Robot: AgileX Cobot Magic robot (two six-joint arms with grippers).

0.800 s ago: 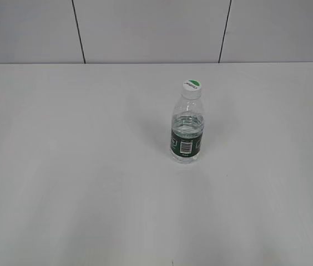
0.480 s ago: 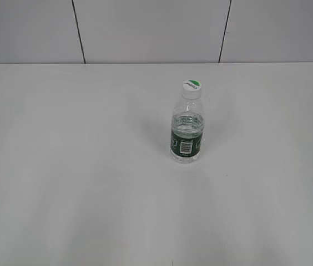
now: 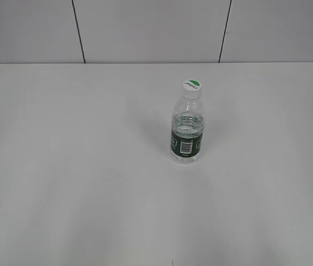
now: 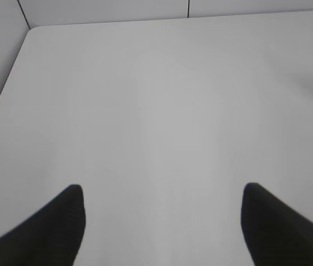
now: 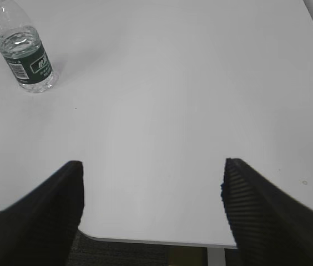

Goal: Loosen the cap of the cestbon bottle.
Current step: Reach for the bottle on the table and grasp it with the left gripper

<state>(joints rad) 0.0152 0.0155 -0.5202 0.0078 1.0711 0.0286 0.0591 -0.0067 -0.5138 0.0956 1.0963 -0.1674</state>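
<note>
White table [image 3: 62, 166], one cestbon bottle [image 3: 187, 136], one cap [image 3: 191, 85]

White surface [image 3: 79, 183], plain and matte, carrying one object: the cestbon bottle [image 3: 187, 130], standing upright right of centre, capped.

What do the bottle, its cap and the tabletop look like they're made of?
The cestbon bottle: clear, glossy thin plastic, since the water shows through its ribbed wall. The cap: opaque white plastic with a green patch, probably rigid. The table: smooth matte white surface, likely laminate; its material cannot be settled.
</note>
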